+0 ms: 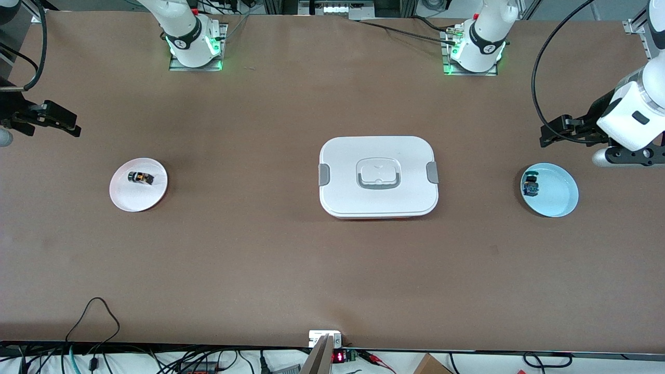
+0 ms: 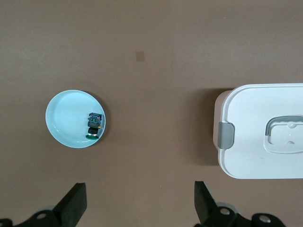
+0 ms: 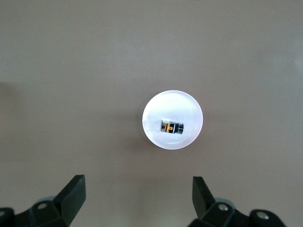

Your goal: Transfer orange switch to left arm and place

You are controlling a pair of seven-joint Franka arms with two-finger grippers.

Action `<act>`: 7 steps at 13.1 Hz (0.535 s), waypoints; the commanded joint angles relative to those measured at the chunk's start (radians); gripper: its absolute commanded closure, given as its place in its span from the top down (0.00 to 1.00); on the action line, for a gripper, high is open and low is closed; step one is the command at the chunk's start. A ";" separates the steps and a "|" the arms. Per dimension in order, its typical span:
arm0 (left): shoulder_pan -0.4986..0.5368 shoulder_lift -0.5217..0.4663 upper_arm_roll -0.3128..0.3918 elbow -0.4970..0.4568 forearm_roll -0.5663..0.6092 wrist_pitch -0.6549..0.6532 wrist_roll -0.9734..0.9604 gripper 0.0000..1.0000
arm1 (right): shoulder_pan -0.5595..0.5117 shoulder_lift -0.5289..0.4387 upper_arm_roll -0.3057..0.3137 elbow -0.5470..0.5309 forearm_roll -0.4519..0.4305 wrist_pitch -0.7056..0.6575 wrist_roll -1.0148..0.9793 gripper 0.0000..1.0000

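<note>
The orange switch (image 1: 141, 178) lies on its side in a small white plate (image 1: 130, 197) toward the right arm's end of the table. It also shows in the right wrist view (image 3: 172, 127), on the same plate (image 3: 173, 106). My right gripper (image 1: 70, 123) is open and empty, up over bare table beside that plate; its jaws stand wide apart in the right wrist view (image 3: 138, 194). The white lidded box (image 1: 378, 176) stands at the table's middle. My left gripper (image 1: 550, 132) is open and empty over bare table toward the left arm's end; it also shows in the left wrist view (image 2: 140, 198).
A light blue plate (image 1: 558, 195) toward the left arm's end holds a small black switch with a blue-green body (image 1: 531, 186). Both show in the left wrist view, plate (image 2: 66, 118) and switch (image 2: 94, 125), with the box's end (image 2: 265, 151). Cables hang along the table's near edge.
</note>
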State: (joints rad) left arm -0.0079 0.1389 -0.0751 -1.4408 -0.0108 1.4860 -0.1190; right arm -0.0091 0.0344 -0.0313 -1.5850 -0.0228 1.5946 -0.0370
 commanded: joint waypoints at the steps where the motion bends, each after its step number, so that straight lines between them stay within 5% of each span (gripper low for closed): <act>1: 0.003 0.013 -0.005 0.031 0.009 -0.016 -0.005 1.00 | -0.002 -0.014 0.001 0.002 0.015 -0.028 -0.003 1.00; 7: 0.003 0.013 -0.005 0.033 0.009 -0.016 -0.005 1.00 | -0.003 0.012 0.001 0.008 0.014 -0.033 -0.003 1.00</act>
State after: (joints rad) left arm -0.0079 0.1390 -0.0754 -1.4403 -0.0108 1.4860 -0.1190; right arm -0.0094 0.0339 -0.0314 -1.5852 -0.0228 1.5769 -0.0370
